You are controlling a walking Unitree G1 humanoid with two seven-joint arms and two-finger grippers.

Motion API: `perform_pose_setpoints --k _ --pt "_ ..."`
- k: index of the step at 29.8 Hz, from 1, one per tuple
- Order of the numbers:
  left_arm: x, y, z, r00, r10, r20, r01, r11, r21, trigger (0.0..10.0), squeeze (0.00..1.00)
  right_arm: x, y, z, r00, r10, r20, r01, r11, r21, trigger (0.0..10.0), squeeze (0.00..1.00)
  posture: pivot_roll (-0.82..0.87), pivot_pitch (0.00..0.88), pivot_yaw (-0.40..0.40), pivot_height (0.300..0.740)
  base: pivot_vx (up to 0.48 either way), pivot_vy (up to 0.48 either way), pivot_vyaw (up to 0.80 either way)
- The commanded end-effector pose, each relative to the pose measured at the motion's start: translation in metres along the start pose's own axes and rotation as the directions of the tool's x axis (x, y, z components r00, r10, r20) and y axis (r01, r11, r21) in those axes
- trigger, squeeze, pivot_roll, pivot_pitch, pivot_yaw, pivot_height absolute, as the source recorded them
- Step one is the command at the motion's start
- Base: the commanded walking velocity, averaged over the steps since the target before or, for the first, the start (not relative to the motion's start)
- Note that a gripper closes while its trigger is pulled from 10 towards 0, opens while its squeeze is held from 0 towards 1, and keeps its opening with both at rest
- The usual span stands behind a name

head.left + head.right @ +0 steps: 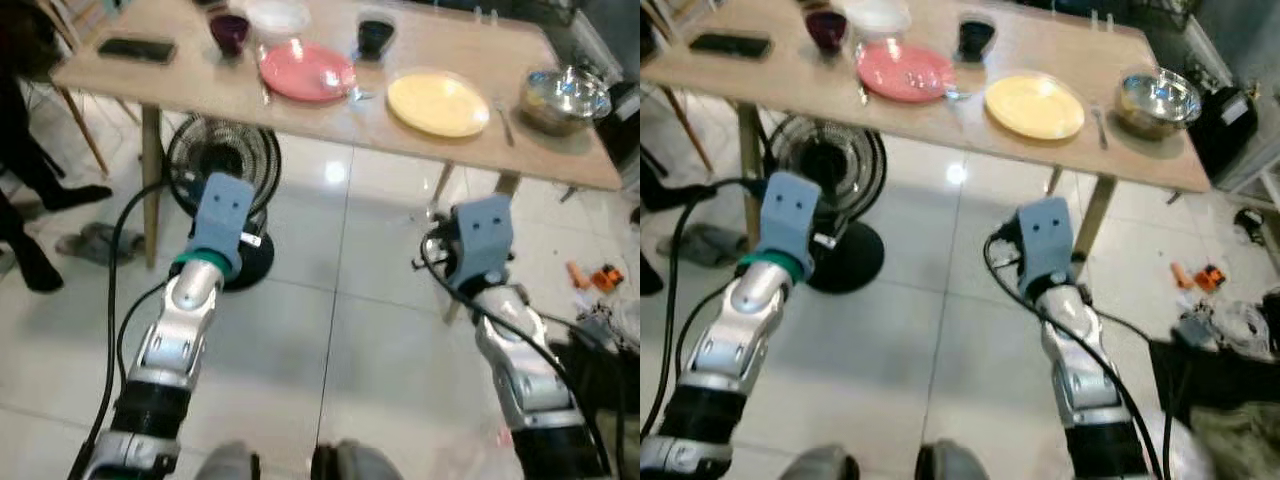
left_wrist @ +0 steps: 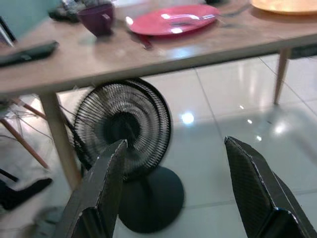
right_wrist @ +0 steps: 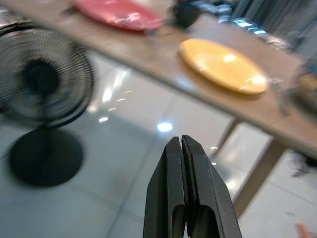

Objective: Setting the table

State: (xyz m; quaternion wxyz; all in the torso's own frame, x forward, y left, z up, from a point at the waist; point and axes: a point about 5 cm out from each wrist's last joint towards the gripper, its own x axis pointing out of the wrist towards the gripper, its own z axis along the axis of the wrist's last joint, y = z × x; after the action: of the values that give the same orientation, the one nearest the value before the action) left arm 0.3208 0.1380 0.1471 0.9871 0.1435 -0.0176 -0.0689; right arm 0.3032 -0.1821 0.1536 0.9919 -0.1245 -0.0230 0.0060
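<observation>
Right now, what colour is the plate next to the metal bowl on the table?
Yellow. The plate sits left of the metal bowl; the right eye view shows it best.

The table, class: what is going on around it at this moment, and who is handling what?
Nothing is being handled yet. The robot stands back from the wooden table, both arms raised over the tiled floor. The left tool is open and empty, and the right tool is shut on nothing. On the table sit a pink plate, a yellow plate, two dark cups, a metal bowl and a phone. A black fan stands beneath.
</observation>
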Motion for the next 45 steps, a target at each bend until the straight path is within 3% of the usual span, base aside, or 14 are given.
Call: perform_pose_setpoints --k 1,8,14,21,31,45 --pt "-0.004 -0.005 -0.013 0.999 -0.011 -0.042 0.012 1.000 0.027 10.0 0.00 -0.003 -0.005 -0.014 0.997 -0.037 -0.065 0.038 0.999 0.003 10.0 0.00 0.08 0.031 -0.049 0.740 0.352 0.000 0.00" --pt "-0.001 -0.011 -0.011 0.999 -0.036 -0.039 0.037 0.999 0.023 10.0 0.00 -0.010 -0.003 -0.020 0.997 0.020 -0.080 -0.013 0.997 0.077 10.0 0.00 0.06 0.027 -0.035 0.740 0.354 0.000 0.00" --pt "0.004 -0.015 -0.007 0.999 -0.046 -0.028 0.047 0.999 0.014 10.0 0.00 -0.014 -0.002 -0.023 0.996 0.034 -0.079 -0.027 0.996 0.086 10.0 0.00 0.04 0.027 -0.026 0.740 0.352 0.000 0.00" --pt "0.009 -0.022 -0.001 0.994 -0.105 -0.006 0.105 0.994 0.025 10.0 0.00 -0.017 -0.004 -0.022 0.998 -0.030 -0.059 0.036 0.994 0.099 10.0 0.00 0.03 0.020 0.056 0.740 0.352 0.000 0.00" --pt "0.024 -0.017 0.011 0.990 -0.140 0.021 0.138 0.989 0.062 10.0 0.00 -0.015 -0.004 -0.017 0.997 -0.067 -0.031 0.071 0.991 0.116 10.0 0.00 0.02 0.000 0.131 0.740 0.352 0.000 0.00" --pt "0.030 -0.017 0.017 0.990 -0.129 0.047 0.127 0.990 0.055 10.0 0.00 -0.009 -0.010 -0.012 0.996 -0.091 -0.005 0.091 0.987 0.133 10.0 0.00 0.04 0.000 0.101 0.740 0.350 0.000 -0.07"
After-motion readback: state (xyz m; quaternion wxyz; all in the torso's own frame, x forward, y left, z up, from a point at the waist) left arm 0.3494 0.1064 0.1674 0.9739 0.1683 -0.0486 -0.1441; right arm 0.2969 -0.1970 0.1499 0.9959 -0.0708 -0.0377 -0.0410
